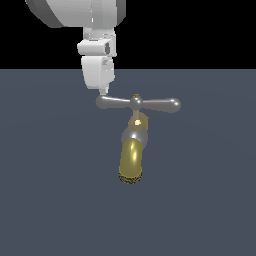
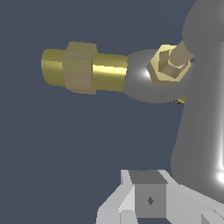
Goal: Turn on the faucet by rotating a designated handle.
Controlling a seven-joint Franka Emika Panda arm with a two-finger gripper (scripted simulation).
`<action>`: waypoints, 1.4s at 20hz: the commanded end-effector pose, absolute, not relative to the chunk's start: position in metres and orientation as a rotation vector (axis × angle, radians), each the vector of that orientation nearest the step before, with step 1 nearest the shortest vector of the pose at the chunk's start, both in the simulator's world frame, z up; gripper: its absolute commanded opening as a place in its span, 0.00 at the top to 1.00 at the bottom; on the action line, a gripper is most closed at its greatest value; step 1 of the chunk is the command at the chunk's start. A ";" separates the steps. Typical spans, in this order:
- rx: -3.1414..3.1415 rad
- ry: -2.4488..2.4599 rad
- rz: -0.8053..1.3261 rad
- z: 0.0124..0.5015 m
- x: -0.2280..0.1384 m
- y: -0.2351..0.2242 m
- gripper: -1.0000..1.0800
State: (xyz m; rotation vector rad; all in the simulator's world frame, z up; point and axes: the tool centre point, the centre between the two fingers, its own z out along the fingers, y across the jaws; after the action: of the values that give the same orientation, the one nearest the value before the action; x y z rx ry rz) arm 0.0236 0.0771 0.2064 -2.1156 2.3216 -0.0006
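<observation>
Exterior view shows your gripper (image 1: 103, 91) pressed against the handle (image 1: 138, 104) at its far end from the faucet (image 1: 132, 159) spout, presumably for leverage, though you cannot tell its finger spread.

Faucet (image 1: 133, 150) spout's shiny brass-gold metal with a rough speckly tip, handle (image 1: 138, 104) is glossy smooth silver-grey metal, gripper (image 1: 103, 90) looks like matt white plastic.
</observation>
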 end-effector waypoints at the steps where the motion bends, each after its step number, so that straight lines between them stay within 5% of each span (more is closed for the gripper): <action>1: -2.082 2.353 -0.001 0.202 0.028 0.073 1.00; 11: -2.052 2.380 -0.001 0.198 0.032 0.070 1.00; 28: -2.050 2.382 -0.001 0.198 -0.021 0.083 1.00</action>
State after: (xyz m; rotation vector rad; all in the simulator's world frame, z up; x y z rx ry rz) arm -0.0122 0.0816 0.1978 -2.0429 2.3779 -0.0045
